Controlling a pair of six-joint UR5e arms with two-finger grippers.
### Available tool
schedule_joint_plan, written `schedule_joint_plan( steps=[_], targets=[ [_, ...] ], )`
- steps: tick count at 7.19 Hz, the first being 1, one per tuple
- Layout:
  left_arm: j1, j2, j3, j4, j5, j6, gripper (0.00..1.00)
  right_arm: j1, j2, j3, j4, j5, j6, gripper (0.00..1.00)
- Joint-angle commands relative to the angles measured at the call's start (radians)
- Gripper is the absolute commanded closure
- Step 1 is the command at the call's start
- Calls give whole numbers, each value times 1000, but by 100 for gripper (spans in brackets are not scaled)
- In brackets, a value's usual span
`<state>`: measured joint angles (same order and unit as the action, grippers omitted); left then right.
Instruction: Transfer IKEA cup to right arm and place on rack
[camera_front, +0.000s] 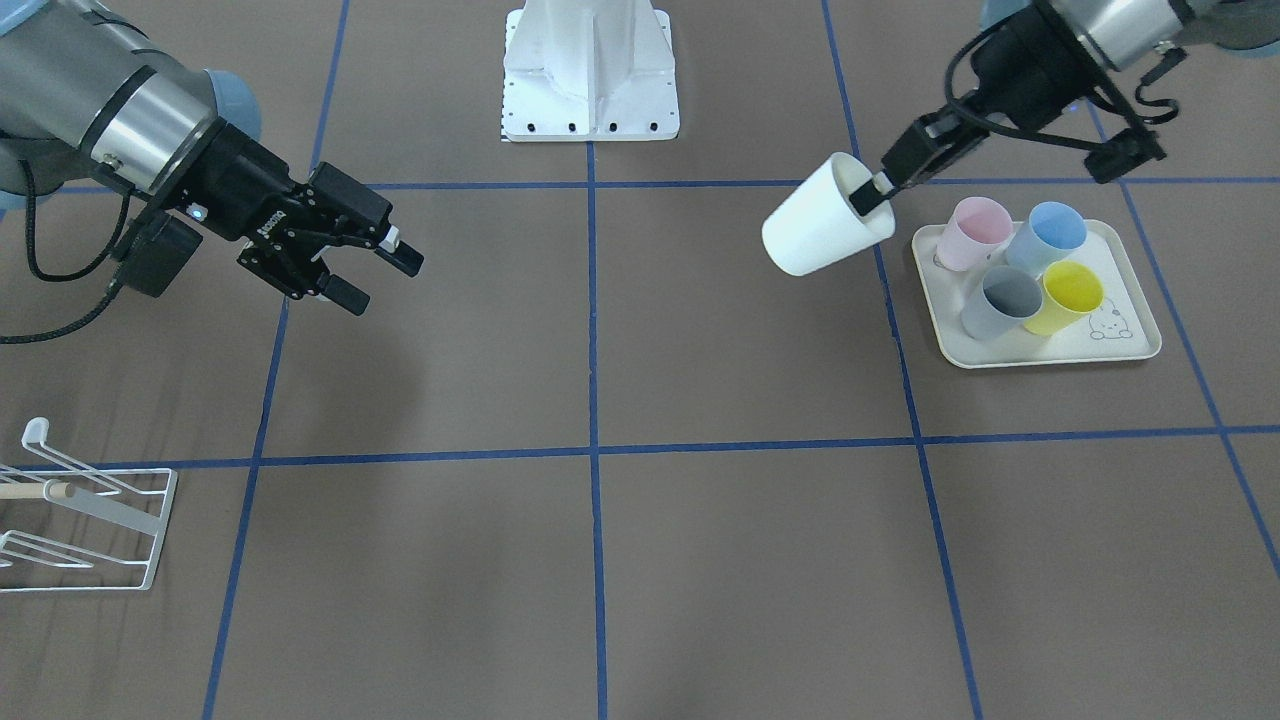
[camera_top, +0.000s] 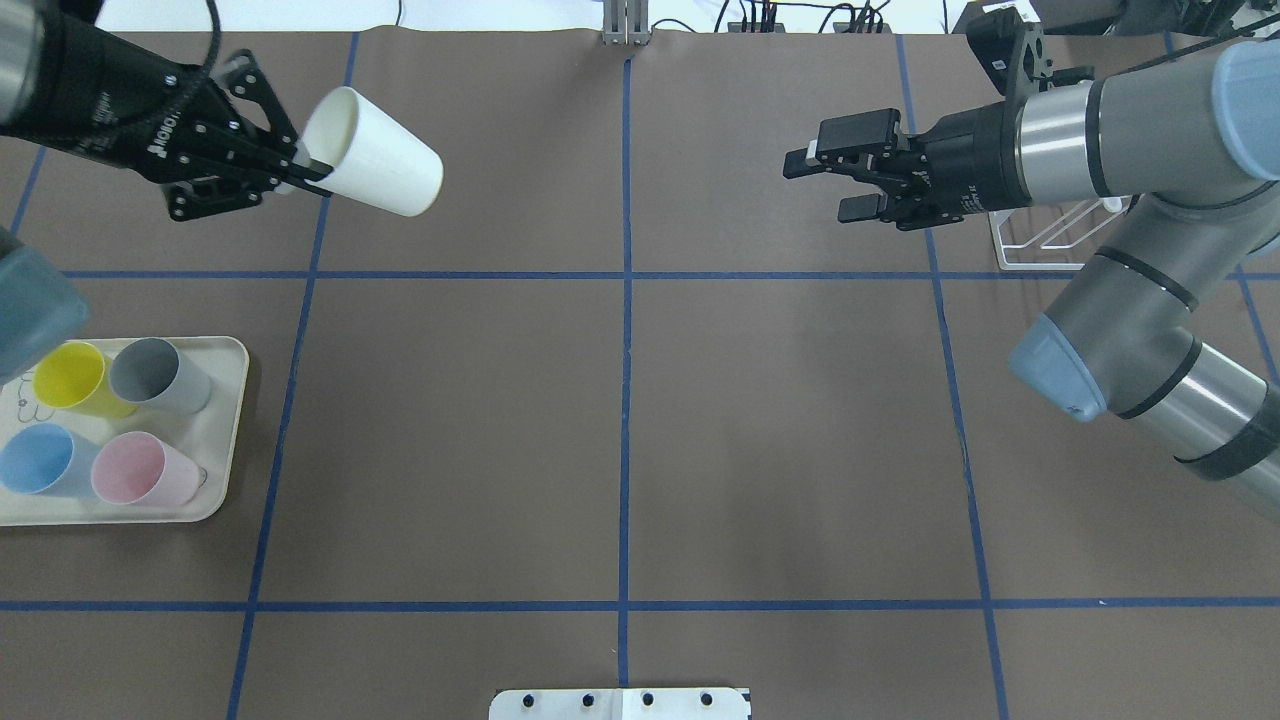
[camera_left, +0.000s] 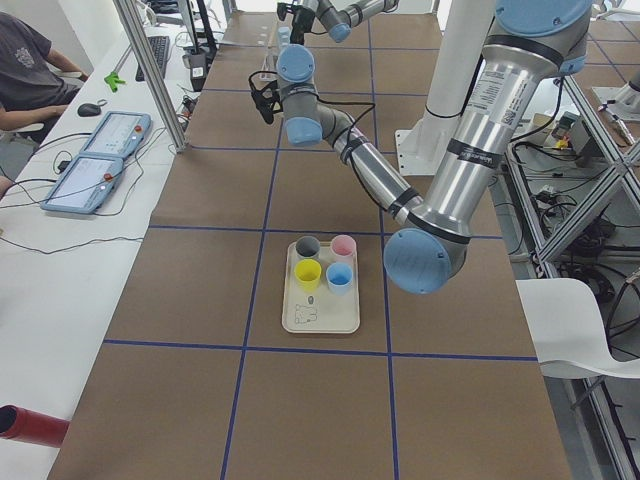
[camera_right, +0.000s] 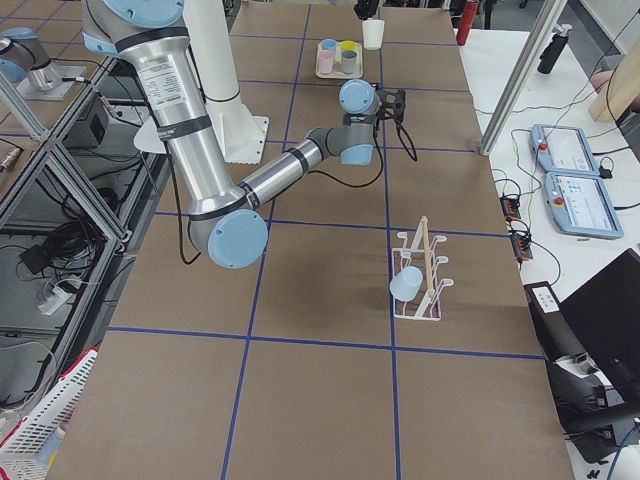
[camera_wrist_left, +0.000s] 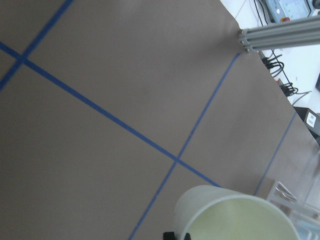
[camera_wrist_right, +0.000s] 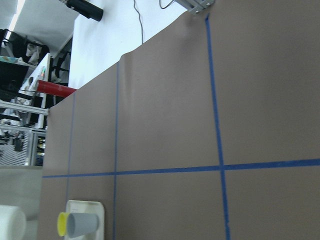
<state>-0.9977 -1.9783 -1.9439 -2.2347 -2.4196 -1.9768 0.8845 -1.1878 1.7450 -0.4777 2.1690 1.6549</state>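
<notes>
Handover ahead: left gripper (camera_top: 305, 172) pinches the white IKEA cup (camera_top: 380, 155) by its rim, upper left overhead; right gripper (camera_top: 826, 186), jaws wide, should take the body squarely.

My brown bench (camera_top: 780, 430) is gridded with blue tape (camera_top: 625, 400); beside it, a white desk (camera_left: 30, 300) holds two tablets (camera_left: 85, 187).

White lettering on the black body of my left gripper (camera_top: 305, 172) stood upside down in the overhead view and read ROBOTIQ. In the front-facing view the same white brand word sat on the black body of my right gripper (camera_front: 378, 280), small and only partly legible. A strip of dark print ran along the silver tube of my left arm (camera_left: 478, 135) in the left side view, too small to read. The pendant screens (camera_left: 82, 186) on the side bench were likewise too small to read.
</notes>
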Motion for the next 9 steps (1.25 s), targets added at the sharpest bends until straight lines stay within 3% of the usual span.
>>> schedule_joint_plan(
  steps=[1,3,4,6,9],
  targets=[
    [85,-79,25,-136,71,-112,100,-15,36,-4,170,-4,153,2],
    [149,-93,29,-318,245,-242,100,-48,37,-4,346,-99,284,2],
    [159,-93,46,-420,299,-313,100,-77,36,-5,454,-163,383,2],
    [188,-94,124,-660,355,-460,100,-105,82,-16,537,-185,507,2],
    [257,-137,135,-704,367,-592,100,-169,102,-27,672,-288,566,2]
  ],
)
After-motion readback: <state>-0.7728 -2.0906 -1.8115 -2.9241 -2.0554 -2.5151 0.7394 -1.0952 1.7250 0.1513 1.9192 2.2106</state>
